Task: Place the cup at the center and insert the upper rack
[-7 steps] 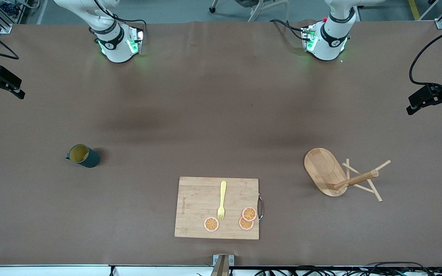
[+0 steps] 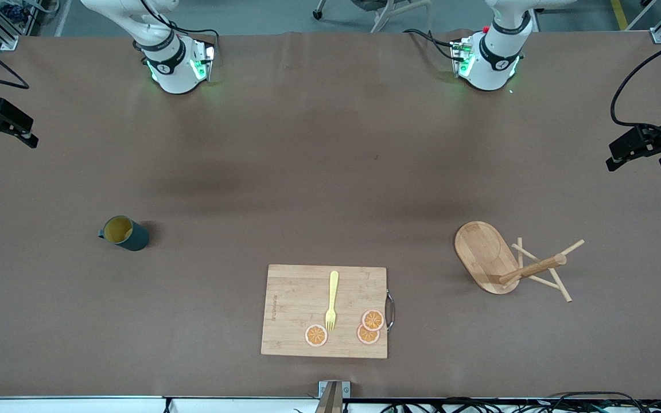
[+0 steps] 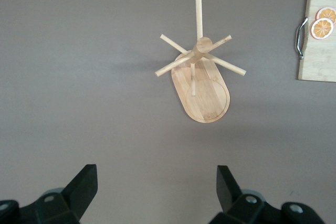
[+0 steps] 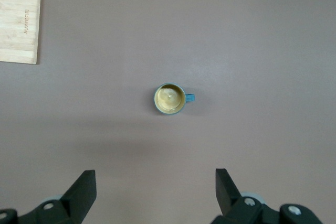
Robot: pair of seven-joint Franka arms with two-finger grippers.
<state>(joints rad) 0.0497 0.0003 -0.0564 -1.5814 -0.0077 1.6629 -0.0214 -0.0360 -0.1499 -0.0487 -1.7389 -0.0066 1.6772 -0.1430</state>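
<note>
The cup [image 2: 124, 233] [image 4: 169, 98], dark teal with a yellow inside, stands upright toward the right arm's end of the table. My right gripper [image 2: 0, 136] [image 4: 156, 178] hangs high over that end, open and empty. The upper rack [image 2: 486, 256] [image 3: 203, 92], a bamboo oval base with a post and crossed pegs, sits toward the left arm's end and stands upright on its base. High over that end hangs my left gripper [image 2: 637, 160] [image 3: 157, 174], open with nothing between its fingers.
A bamboo cutting board [image 2: 293, 310] with a metal handle lies nearer the front camera at mid-table. On it rest a yellow fork [image 2: 331, 299] and orange slices [image 2: 315, 335]. Its edge shows in both wrist views.
Both grippers have drifted very slightly. The cup, the rack and the board have not moved.
</note>
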